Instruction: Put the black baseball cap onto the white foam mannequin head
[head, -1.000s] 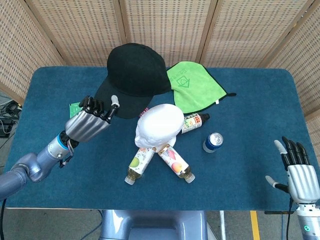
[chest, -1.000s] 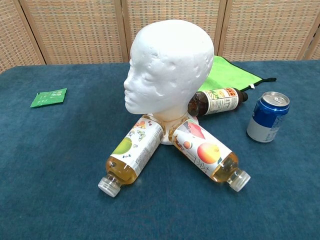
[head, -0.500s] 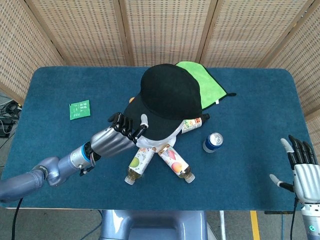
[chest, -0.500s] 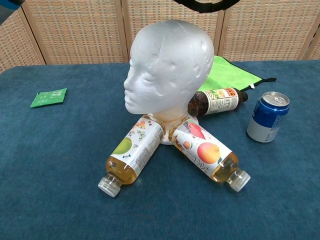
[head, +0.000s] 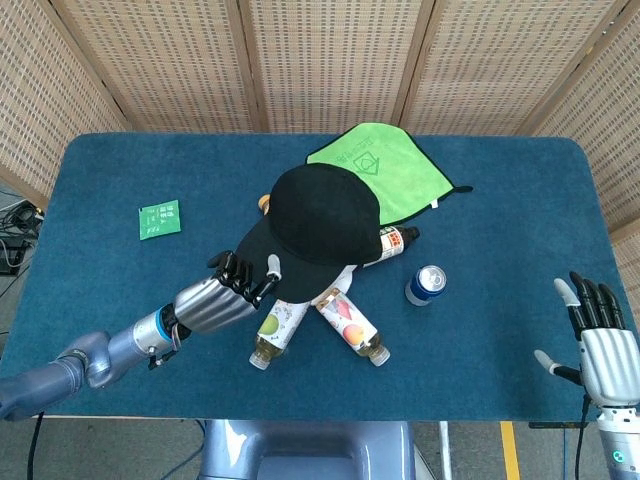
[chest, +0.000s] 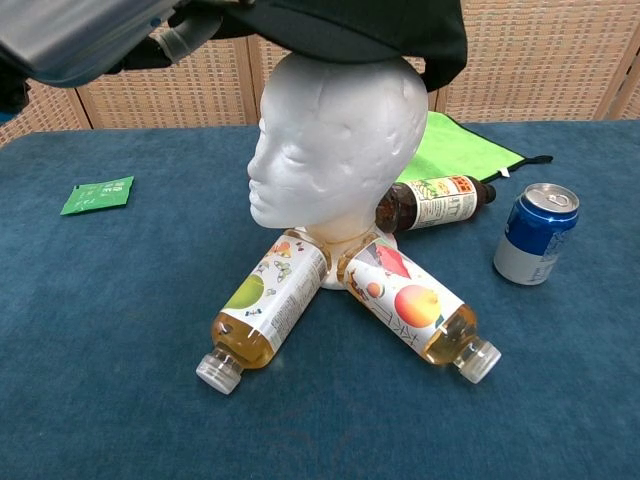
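The black baseball cap (head: 318, 215) is held just above the white foam mannequin head (chest: 335, 140), not yet on it. From the head view only a sliver of the mannequin head (head: 330, 280) shows below the cap. My left hand (head: 225, 290) pinches the cap's brim at its front left edge; in the chest view that hand (chest: 90, 35) fills the top left corner. My right hand (head: 598, 335) hangs open at the table's near right corner, far from the cap.
Three bottles lie around the mannequin's base: one front left (chest: 262, 310), one front right (chest: 415, 308), a dark one behind (chest: 435, 200). A blue can (chest: 535, 233) stands to the right. A green cloth (head: 385, 170) lies behind, and a small green packet (head: 159, 218) at the left.
My left hand has carried the cap from the back of the table over the mannequin head but has yet to lower it onto the crown. The right hand has barely moved.
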